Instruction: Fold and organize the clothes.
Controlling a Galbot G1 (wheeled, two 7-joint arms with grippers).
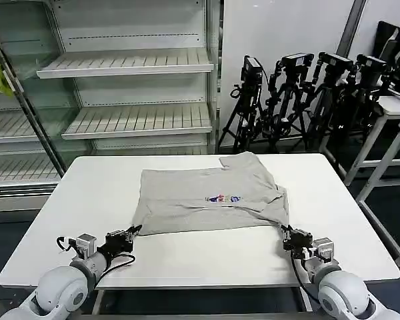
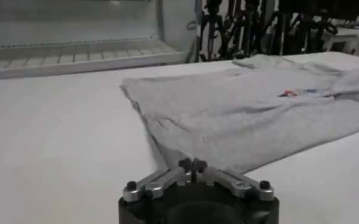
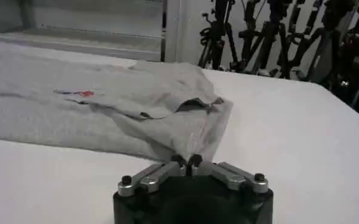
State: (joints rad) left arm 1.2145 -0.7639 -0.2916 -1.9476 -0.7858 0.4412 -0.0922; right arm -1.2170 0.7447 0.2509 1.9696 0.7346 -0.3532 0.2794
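— Grey heather cloth, is that one T-shirt (image 1: 210, 197) on the surface (image 1: 87, 193)?

— One, lying partly folded near the middle of the white surface, its far edge turned over and a sleeve bunched at the robot's right. A small multicoloured print (image 1: 224, 199) sits on the chest; its lettering is too small to read.

— And the grippers?

— The left gripper (image 1: 132, 233) is low at the near left corner of the shirt, jaws pinched together on the hem. From the left wrist the cloth runs right into the closed tips (image 2: 192, 165). The right gripper (image 1: 287, 235) is at the near right corner, jaws likewise closed on the fabric, which rises in a small peak there (image 3: 187, 161).

— Behind it?

— Empty white shelves (image 1: 137, 120) and a row of black tripods (image 1: 307, 93).
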